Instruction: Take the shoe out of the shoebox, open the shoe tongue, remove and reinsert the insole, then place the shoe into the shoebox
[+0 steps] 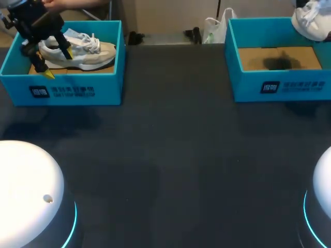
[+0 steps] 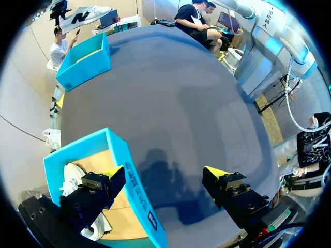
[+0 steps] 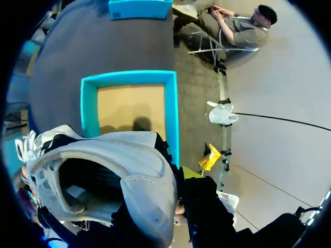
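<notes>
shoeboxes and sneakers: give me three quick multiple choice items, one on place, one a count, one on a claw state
1. The right-side sneaker is
A. lying inside the right shoebox
B. held up above the right shoebox
C. on the floor

2. Teal shoeboxes on the table:
A. one
B. two
C. three

3. The left claw is
A. open
B. shut on a sneaker
C. shut on an insole

Answers:
1 B: the right wrist view shows the box's bare cardboard floor beneath the sneaker.
2 B: the left shoebox and the right shoebox.
3 A: its yellow tips stand wide apart, one on each side of the left shoebox's wall, gripping nothing.
</notes>
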Controlling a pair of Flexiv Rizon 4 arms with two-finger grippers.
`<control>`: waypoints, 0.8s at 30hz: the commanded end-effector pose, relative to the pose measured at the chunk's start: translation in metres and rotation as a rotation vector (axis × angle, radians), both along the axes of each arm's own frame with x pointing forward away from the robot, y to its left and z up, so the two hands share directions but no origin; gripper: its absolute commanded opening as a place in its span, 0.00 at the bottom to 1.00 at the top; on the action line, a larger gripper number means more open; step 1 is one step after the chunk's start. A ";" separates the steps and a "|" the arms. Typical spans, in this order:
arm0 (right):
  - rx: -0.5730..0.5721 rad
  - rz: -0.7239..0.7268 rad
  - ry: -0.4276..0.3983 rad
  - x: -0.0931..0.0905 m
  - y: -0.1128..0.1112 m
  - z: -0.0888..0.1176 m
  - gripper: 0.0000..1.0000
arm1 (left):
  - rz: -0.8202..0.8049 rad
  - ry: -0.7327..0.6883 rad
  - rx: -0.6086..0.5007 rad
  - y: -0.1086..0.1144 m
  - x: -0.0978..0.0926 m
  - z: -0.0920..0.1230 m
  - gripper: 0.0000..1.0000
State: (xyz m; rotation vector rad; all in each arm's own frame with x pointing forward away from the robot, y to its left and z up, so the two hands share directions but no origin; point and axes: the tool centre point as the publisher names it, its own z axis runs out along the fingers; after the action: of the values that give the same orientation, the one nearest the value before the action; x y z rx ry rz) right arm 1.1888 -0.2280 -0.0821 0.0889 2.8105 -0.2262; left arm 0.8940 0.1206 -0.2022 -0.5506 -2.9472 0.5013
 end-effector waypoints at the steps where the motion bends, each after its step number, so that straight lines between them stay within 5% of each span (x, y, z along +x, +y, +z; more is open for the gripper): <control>1: 0.029 0.005 0.002 0.021 -0.016 -0.026 0.00 | -0.001 -0.002 0.003 0.000 -0.001 0.000 1.00; 6: 0.023 -0.233 -0.014 0.021 -0.039 -0.027 0.00 | -0.001 -0.002 0.003 0.000 -0.001 0.000 1.00; 14: 0.058 -0.951 -0.012 -0.003 -0.073 -0.026 0.00 | -0.001 -0.002 0.003 0.000 -0.001 0.000 1.00; 24: 0.058 -0.951 -0.012 -0.003 -0.073 -0.026 0.00 | -0.001 -0.002 0.003 0.000 -0.001 0.000 1.00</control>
State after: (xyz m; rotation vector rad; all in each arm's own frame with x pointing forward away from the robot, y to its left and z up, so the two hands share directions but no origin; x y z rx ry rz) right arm 1.1771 -0.3028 -0.1129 1.0551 2.6536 -0.3019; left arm 0.8939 0.1204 -0.2022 -0.5511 -2.9471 0.5012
